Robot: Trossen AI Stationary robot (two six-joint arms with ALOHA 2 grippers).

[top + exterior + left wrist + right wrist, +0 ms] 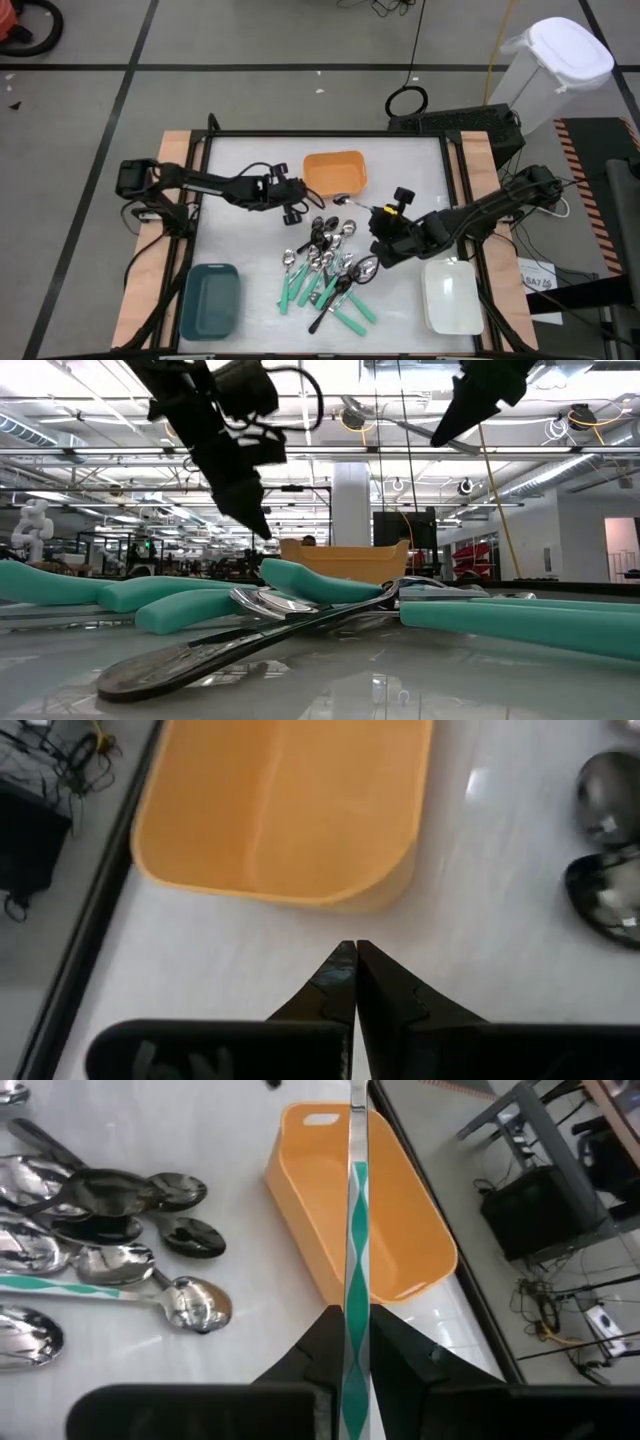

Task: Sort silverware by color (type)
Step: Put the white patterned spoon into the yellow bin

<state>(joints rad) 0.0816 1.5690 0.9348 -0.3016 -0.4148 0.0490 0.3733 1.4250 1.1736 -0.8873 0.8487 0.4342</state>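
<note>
White bench top carries three trays and a heap of spoons at its middle. One teal-handled spoon [357, 1260] is clamped edge-on in the right pincer [350, 1342], lifted above the pile, its long axis running straight ahead of the fingers toward the orange tray [334, 170]; the white tray [452, 295] lies just beside that arm, the teal tray [210, 298] far across. Left pincer [356, 970], pinched shut on nothing, hovers near the orange tray. Roughly five teal-handled spoons [300, 288], several silver and several black spoons; exact counts are unclear.
</note>
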